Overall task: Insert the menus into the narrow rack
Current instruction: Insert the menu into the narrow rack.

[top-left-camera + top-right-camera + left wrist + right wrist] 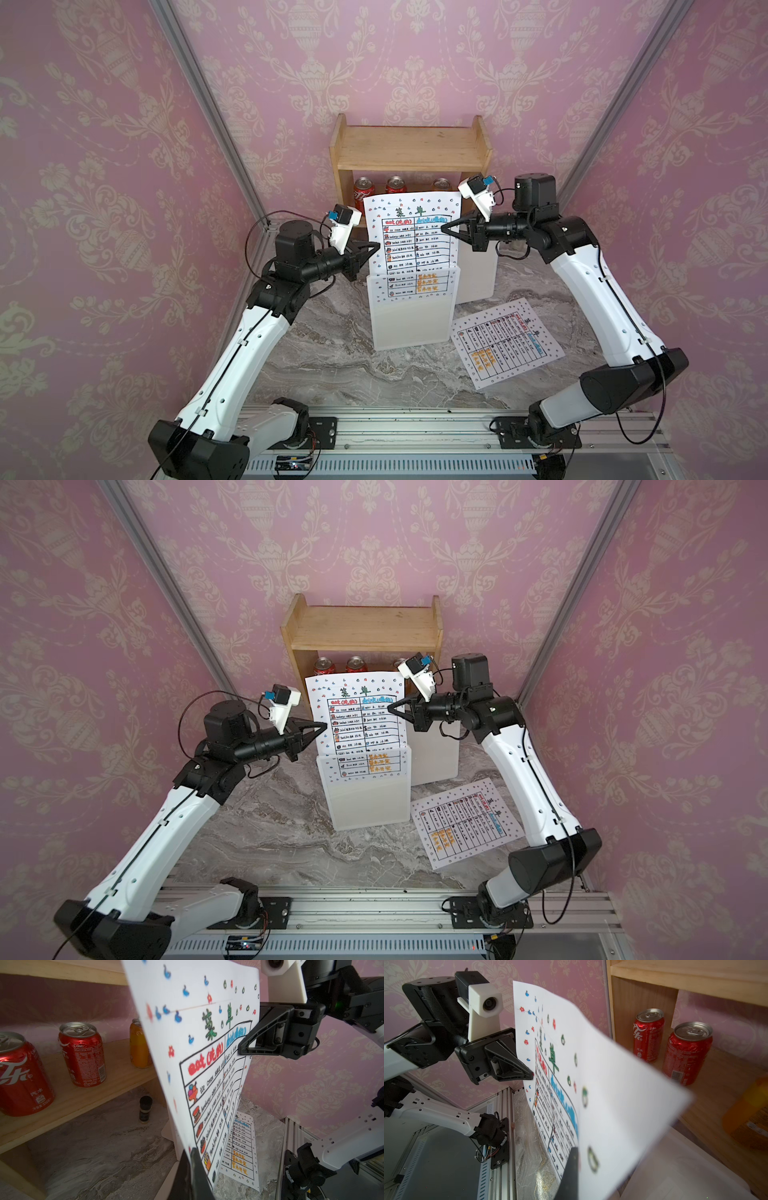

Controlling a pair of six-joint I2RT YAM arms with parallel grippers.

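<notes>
At opposite edges, left hand and right hand pinch menu.

At your twelve o'clock, the upright menu hides most of the orange can; you cannot read the menu's small print.

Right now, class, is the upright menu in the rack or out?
Partly in: the menu sits with lower rows inside the translucent rack, the rest standing above.
</notes>
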